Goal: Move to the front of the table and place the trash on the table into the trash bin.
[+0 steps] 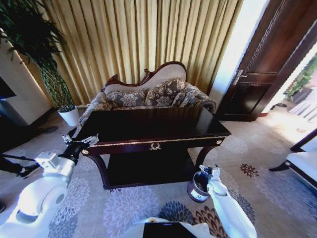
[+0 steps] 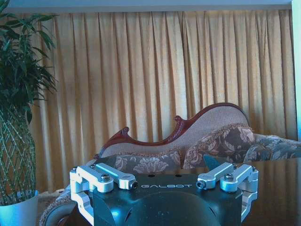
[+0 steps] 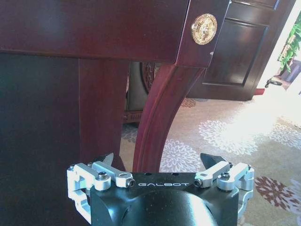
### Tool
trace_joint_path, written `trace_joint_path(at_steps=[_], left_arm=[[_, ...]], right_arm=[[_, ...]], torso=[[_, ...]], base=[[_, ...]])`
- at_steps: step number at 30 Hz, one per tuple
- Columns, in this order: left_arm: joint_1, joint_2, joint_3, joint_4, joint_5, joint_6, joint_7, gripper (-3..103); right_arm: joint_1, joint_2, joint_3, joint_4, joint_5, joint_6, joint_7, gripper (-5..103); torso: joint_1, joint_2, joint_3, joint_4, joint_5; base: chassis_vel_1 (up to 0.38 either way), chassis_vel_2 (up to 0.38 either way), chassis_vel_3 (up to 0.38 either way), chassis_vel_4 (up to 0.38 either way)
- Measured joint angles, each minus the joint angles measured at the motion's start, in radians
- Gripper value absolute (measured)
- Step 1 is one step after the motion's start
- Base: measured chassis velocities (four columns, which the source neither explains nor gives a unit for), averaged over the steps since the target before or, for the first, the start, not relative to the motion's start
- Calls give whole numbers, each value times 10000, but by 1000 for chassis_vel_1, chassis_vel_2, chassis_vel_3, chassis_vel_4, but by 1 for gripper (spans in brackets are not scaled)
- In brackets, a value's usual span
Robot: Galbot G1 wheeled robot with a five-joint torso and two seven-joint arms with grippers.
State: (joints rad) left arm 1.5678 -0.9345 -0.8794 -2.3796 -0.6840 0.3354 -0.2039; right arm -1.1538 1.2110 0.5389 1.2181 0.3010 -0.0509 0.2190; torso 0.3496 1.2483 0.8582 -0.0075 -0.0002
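Right gripper (image 1: 210,171) hangs over the bin (image 1: 197,187), which stands by the table (image 1: 148,126)'s right front leg; its fingers are spread with nothing between them. Left gripper (image 1: 79,141) hovers at the table's left front corner, fingers apart too. The tabletop looks bare, no trash to be seen. Best check the top before reaching, and keep clear of the leg.
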Motion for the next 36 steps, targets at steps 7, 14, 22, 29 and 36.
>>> trace_joint_path(at_steps=[7, 14, 22, 29, 36], left_arm=[[33, -2, -25, 88, -9, -50, 64, 100], [-62, 16, -38, 182, -19, -64, 89, 100], [-189, -93, -22, 260, -27, -67, 100, 100], [-238, -170, -221, 364, -152, -67, 181, 100], [-196, -259, -515, 462, -193, -140, 453, 100]], right_arm=[[-43, 35, 40, 19, 8, -94, 2, 100], [-163, 9, 53, 310, 285, -217, -39, 100], [-1243, -736, 321, 3816, 2101, -302, -844, 100], [-2424, -1200, 445, 7144, 2190, -534, -889, 100], [-3116, -1575, 84, 10150, 2230, -1462, -908, 100]], torso=[[0, 0, 0, 0, 0], [0, 0, 0, 0, 5], [0, 1, -1, -1, -2], [0, 0, 0, -2, 0], [0, 0, -1, 3, -1]], base=[[0, 0, 0, 0], [0, 0, 0, 0], [0, 0, 0, 0], [0, 0, 0, 0], [0, 0, 0, 0]])
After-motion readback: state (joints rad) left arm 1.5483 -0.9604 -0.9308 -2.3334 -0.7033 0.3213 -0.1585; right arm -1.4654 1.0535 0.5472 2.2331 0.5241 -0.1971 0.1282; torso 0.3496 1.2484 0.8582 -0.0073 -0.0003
